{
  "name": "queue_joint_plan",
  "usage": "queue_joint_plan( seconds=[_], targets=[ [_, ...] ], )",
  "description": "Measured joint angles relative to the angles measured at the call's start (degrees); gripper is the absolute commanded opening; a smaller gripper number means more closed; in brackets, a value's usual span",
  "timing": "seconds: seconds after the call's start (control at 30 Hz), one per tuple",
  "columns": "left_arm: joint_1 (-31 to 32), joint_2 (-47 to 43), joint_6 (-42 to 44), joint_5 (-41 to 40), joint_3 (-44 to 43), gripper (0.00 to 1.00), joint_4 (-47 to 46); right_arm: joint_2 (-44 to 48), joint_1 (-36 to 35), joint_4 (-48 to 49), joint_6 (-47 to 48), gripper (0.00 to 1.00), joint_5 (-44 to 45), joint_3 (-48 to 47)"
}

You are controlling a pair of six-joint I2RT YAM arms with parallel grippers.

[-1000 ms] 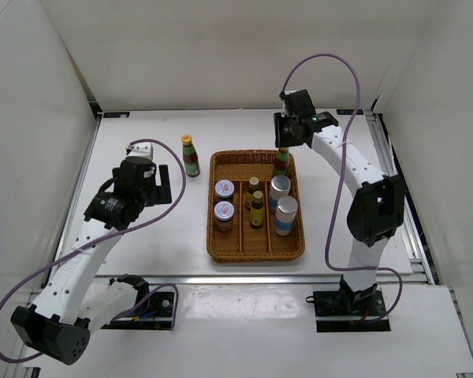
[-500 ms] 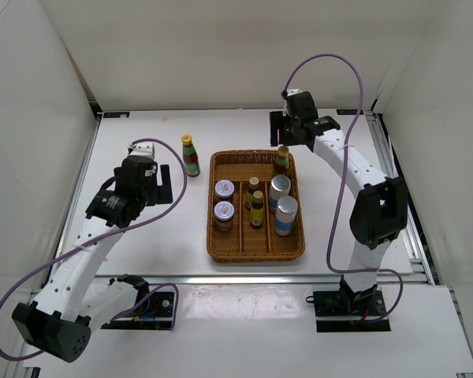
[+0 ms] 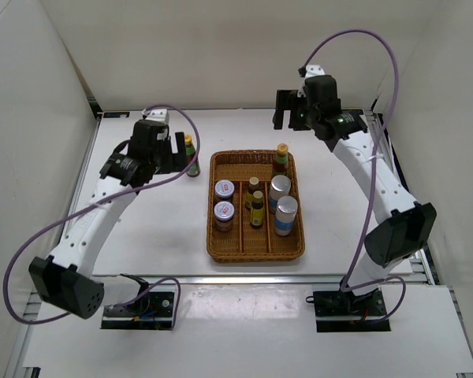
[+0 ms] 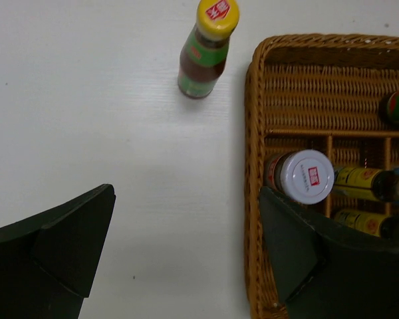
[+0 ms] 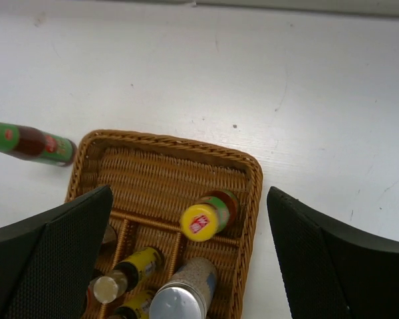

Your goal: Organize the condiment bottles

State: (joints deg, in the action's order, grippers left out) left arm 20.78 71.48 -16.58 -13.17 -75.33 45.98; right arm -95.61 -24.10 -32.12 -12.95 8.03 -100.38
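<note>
Bottle [image 4: 208, 50] ahead of left gripper [image 4: 186, 199], apart

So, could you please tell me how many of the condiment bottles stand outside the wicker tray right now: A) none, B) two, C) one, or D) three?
C: only the tall yellow-capped bottle stands on the table, just left of the wicker tray.

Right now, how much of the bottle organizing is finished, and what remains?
Done: seven containers stand in the wicker tray: two white-lidded jars, two tiny bottles, two silver-topped cylinders and one tall bottle. In hand: nothing; the left gripper and right gripper are open. Left: the second tall bottle stands on the table beside the tray.
</note>
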Motion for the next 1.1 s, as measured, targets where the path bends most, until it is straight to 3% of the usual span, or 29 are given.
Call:
queue_joint_plan(
  seconds=[0.77,0.87,1.0,1.03,1.1],
  targets=[
    [-4.6,26.1,1.5,5.1,-9.4,1.0,-16.2,16.8,0.0,-4.6,2.7,1.0,-1.9,4.1],
    [-5.0,28.7,1.7,5.4,-10.4,0.88,-17.6,18.4,0.0,-4.9,3.4,1.0,-2.0,5.0],
    [-5.0,30.5,2.1,6.6,-10.7,0.57,-18.1,19.5,0.0,-5.3,4.4,1.0,-2.0,5.5],
    [-5.0,30.5,2.3,7.1,-10.7,0.43,-18.2,19.5,0.0,-5.3,4.5,1.0,-2.0,5.6],
    [-5.0,30.4,3.1,6.3,-10.8,0.29,-18.1,19.5,0.0,-5.5,4.6,1.0,-2.0,5.7]
  ],
)
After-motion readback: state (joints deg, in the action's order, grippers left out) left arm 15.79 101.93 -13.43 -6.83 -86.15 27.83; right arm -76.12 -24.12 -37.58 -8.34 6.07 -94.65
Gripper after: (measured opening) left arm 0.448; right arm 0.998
